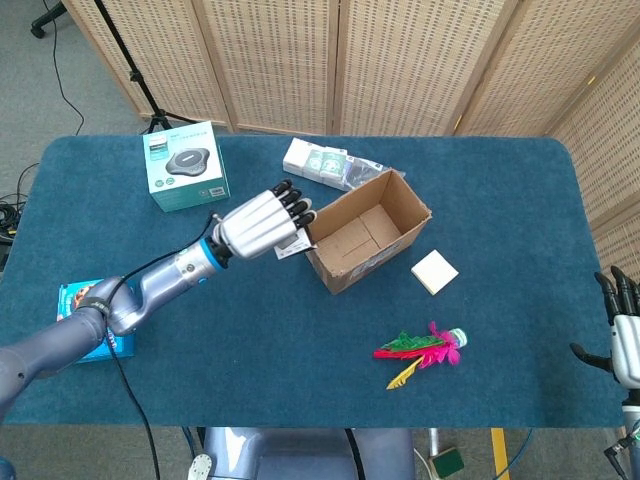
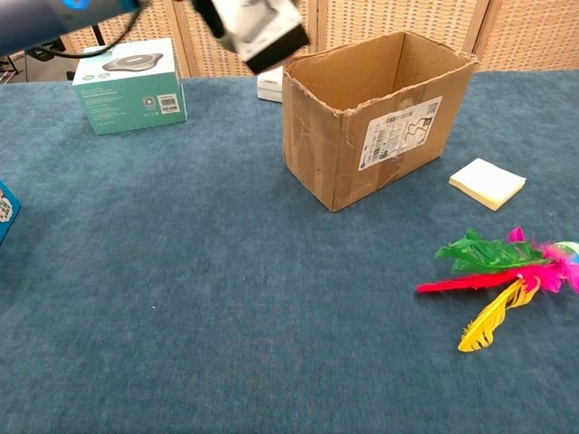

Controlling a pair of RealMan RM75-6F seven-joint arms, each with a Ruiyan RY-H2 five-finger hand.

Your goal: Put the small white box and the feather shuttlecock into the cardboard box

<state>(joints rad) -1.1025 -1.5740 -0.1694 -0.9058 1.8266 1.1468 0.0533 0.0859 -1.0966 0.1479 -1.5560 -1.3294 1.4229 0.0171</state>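
My left hand (image 1: 258, 224) grips the small white box (image 1: 291, 246) in the air, just left of the open cardboard box (image 1: 365, 232). In the chest view the small white box (image 2: 258, 29) hangs at the top edge, above and left of the cardboard box's (image 2: 375, 113) near corner, and the hand itself is mostly cut off there. The feather shuttlecock (image 1: 420, 352) lies on the blue table in front of the cardboard box, and the shuttlecock (image 2: 498, 271) shows at the right in the chest view. My right hand (image 1: 625, 335) hangs in the air by the table's right edge, fingers apart, holding nothing.
A pale square pad (image 1: 434, 272) lies right of the cardboard box. A teal product box (image 1: 185, 166) stands at the back left, white packets (image 1: 322, 163) behind the cardboard box, and a cookie box (image 1: 85, 310) at the front left.
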